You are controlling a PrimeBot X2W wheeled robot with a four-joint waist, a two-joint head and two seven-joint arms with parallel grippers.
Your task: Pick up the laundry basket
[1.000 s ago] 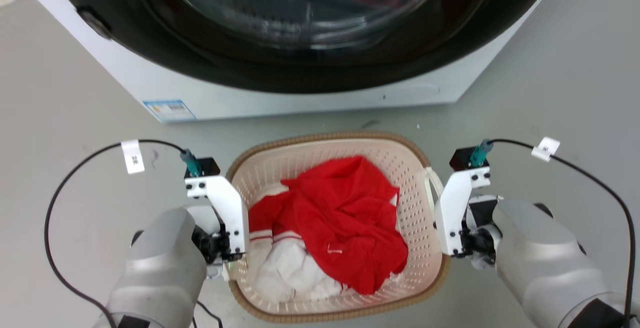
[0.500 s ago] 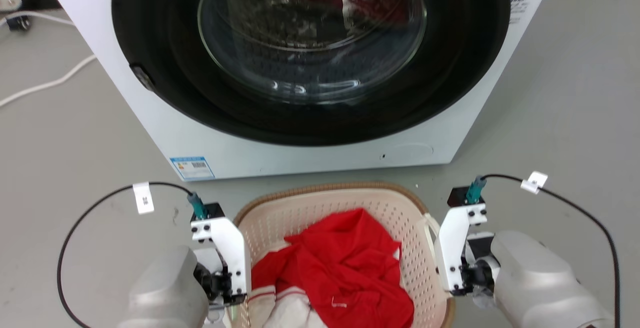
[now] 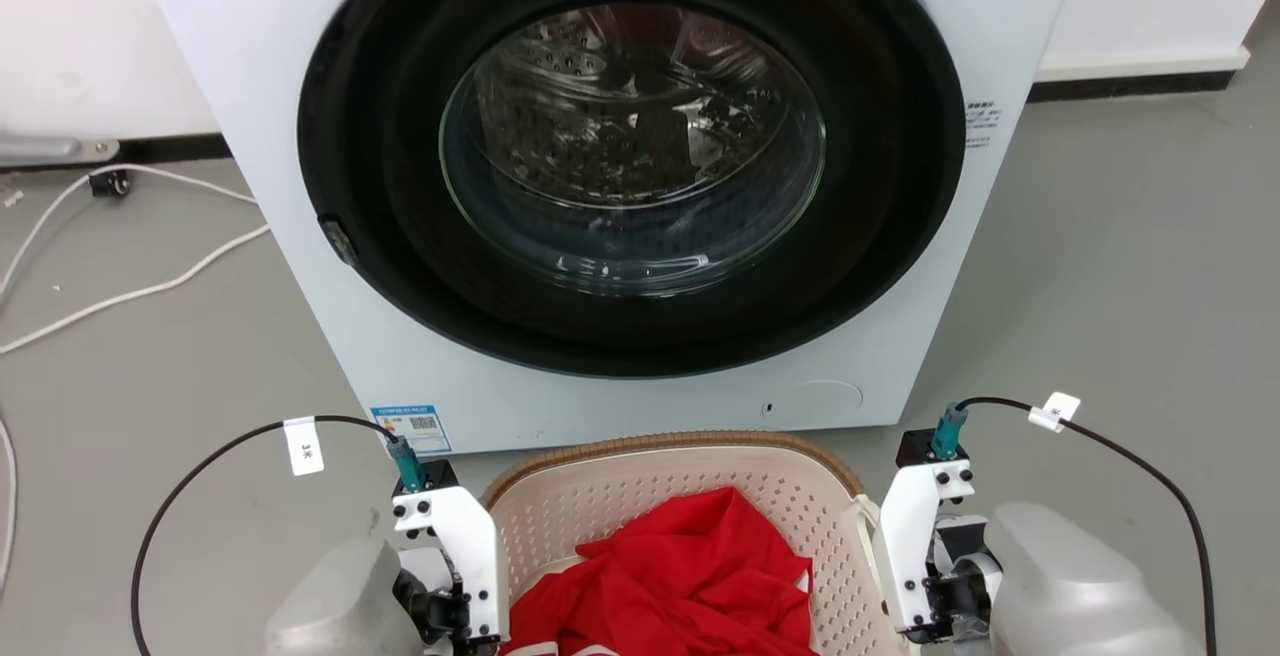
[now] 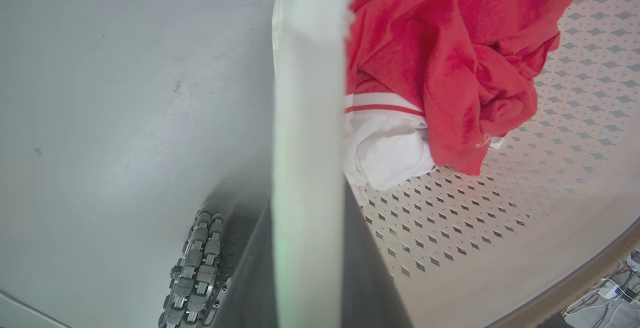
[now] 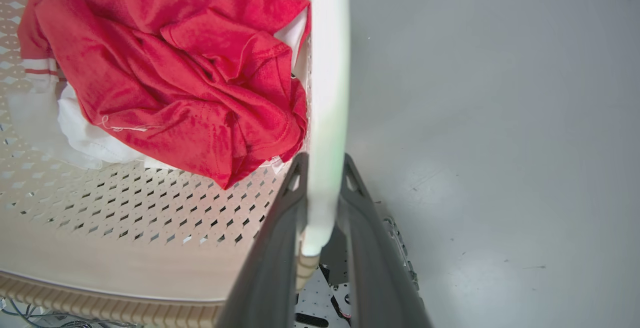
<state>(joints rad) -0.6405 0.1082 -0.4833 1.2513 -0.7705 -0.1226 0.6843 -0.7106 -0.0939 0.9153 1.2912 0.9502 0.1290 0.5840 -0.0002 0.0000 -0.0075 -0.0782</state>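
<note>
The laundry basket [image 3: 670,442], cream with small perforations and a brown woven-look rim, sits at the bottom middle of the head view, just in front of the washing machine. A red garment [image 3: 690,576] and a white one [image 4: 390,153] lie inside it. My left gripper [image 4: 307,208] is shut on the basket's white left handle [image 4: 307,93]. My right gripper [image 5: 322,173] is shut on the white right handle [image 5: 327,68]. In the head view the white wrist brackets [image 3: 455,546] [image 3: 915,536] flank the basket and the fingers are hidden below them.
The white washing machine [image 3: 250,136] stands straight ahead with its round glass door [image 3: 635,146] shut. White cables [image 3: 130,291] trail over the grey floor at the left. A wheel of my base [image 4: 192,268] shows under the basket's left side.
The head camera has swung upward, so more of the washing machine shows and the basket sits lower in the picture. Both grippers keep their hold on the handles.
</note>
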